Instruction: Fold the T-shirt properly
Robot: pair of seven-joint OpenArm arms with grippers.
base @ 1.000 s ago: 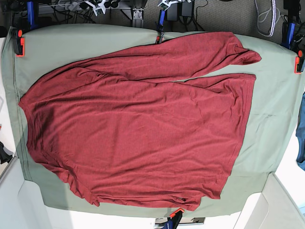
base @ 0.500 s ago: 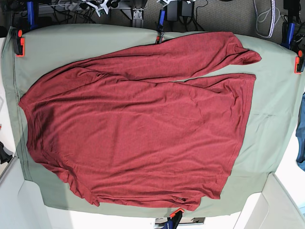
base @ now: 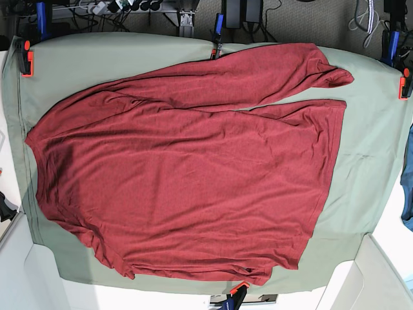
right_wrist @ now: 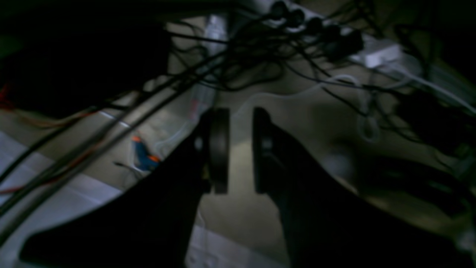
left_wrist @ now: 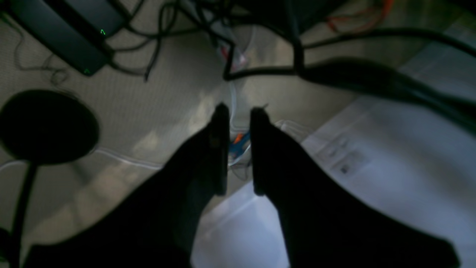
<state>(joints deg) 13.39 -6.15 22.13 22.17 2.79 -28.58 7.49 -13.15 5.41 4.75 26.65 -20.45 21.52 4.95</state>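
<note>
The T-shirt point(base: 187, 168) lies rumpled, unmoved on the worktop point(base: 97, 58) — folding not begun. Both jaws have narrowed to a slim gap — left gripper point(left_wrist: 239, 115), right gripper point(right_wrist: 241, 115) — holding nothing.

Black, tapered pincer fingers point(left_wrist: 219, 149)

Both wrist views reach you dark and blurred: floor cables point(right_wrist: 238, 56) merge into black tangles, and a small orange-and-blue item point(left_wrist: 238, 143) between the left gripper point(left_wrist: 239, 115) fingers is too soft to identify. In the base view, blue fabric point(base: 407, 187) is cut off at the right edge.
</note>
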